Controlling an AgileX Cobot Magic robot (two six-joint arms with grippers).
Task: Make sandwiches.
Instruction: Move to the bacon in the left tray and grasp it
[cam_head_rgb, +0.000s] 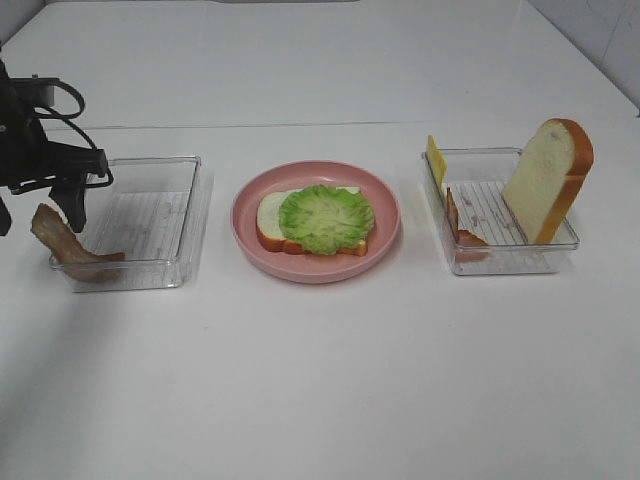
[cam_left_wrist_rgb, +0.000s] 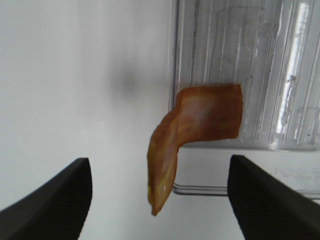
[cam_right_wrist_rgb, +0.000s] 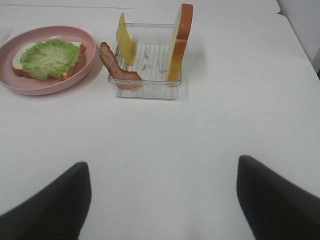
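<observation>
On the pink plate (cam_head_rgb: 320, 272) lies the started sandwich: a white bread slice (cam_head_rgb: 268, 215) with ruffled green lettuce (cam_head_rgb: 325, 217) on top. A reddish-brown bacon strip (cam_head_rgb: 70, 255) hangs over the outer wall of the left clear tray (cam_head_rgb: 190, 215), one end inside and one end up in the air. My left gripper (cam_head_rgb: 40, 212) is just above that raised end. In the left wrist view the left gripper (cam_left_wrist_rgb: 159, 161) is open, with the bacon strip (cam_left_wrist_rgb: 205, 112) beyond its fingers and untouched. My right gripper (cam_right_wrist_rgb: 162, 162) is open over bare table, short of the plate (cam_right_wrist_rgb: 45, 87).
The right clear tray (cam_head_rgb: 510, 262) holds an upright bread slice (cam_head_rgb: 545, 180), a yellow cheese slice (cam_head_rgb: 436, 160) leaning on its far-left corner, and another bacon strip (cam_head_rgb: 462, 225). The white table runs wide in front of the plate and trays.
</observation>
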